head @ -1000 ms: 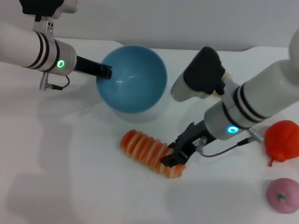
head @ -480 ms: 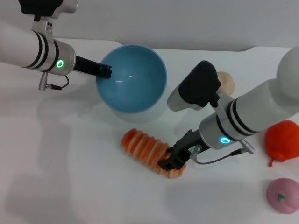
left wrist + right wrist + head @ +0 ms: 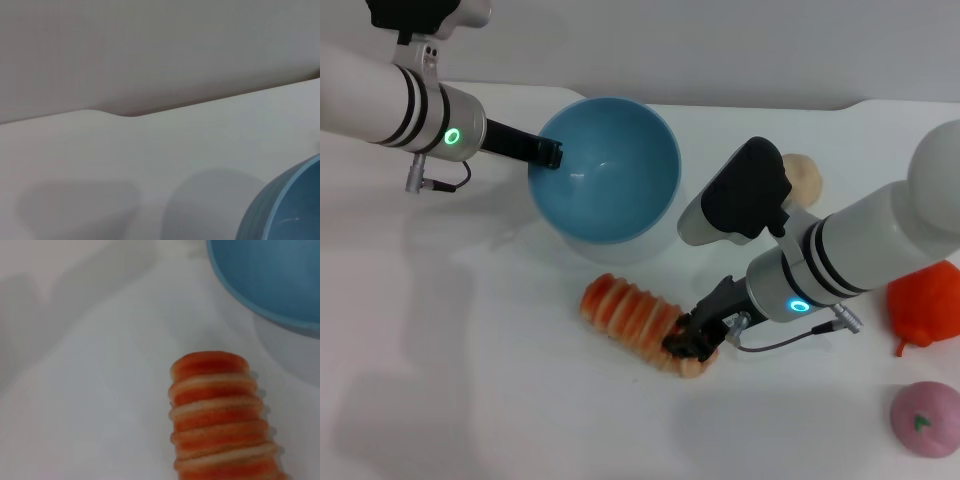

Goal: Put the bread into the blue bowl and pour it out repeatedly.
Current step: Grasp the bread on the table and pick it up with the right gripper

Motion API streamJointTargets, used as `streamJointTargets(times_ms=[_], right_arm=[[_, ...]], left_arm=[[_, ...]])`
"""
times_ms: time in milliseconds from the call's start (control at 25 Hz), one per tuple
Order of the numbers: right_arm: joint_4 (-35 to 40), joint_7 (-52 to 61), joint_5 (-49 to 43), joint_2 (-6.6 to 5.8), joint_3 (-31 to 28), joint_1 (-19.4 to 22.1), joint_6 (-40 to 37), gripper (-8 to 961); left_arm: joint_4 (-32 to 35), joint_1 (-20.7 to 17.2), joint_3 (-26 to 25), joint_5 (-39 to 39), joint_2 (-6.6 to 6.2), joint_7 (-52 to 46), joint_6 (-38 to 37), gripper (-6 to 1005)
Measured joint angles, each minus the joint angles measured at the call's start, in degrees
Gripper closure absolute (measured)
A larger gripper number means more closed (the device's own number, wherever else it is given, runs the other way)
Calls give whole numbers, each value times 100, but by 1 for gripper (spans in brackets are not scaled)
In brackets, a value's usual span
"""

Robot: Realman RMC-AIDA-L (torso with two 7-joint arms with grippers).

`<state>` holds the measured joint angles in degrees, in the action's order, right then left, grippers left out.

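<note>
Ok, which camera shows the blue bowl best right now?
Head view: the whole round light-blue plastic bowl shows, tilted, with the left claw at its rim. The left wrist view catches only an edge; the right wrist view shows part of its rim.

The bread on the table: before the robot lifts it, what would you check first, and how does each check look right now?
1. Right gripper is at the bread's end nearest the right arm: ok.
2. Fingers firmly closed on the bread: cannot tell; they sit against it, but the grip itself is hidden.
3. Bread lying flat on the table, striped side up: ok.
4. Blue bowl empty and ready: ok.
5. Left gripper steadying the bowl at its rim: ok.
6. Path from bread to bowl free of other toys: ok; the beige ball sits off to the side.
</note>
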<state>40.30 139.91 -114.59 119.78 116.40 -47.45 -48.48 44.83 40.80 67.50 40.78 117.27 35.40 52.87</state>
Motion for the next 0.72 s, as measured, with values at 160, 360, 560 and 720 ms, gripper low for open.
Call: streamJointTargets(times_ms=[160,360,560,720], right_arm=[[133,-155,0,-31,-10,98,41,672],[433,-412,-3,-67,-283,356,-82,699],[779,-895,-4,-69,-1033,755,-534,727],[958,-1299,-4,-69,-1757,1056,-1089,762]], left_arm=[[1,-20,-4,-1,2,-18,23,1000],[17,-29,-39,-1,5,-13,74,999],[34,-28,-42,0,6,-11,75,999],[41,-28,-44,0,3,-9,75,1000]])
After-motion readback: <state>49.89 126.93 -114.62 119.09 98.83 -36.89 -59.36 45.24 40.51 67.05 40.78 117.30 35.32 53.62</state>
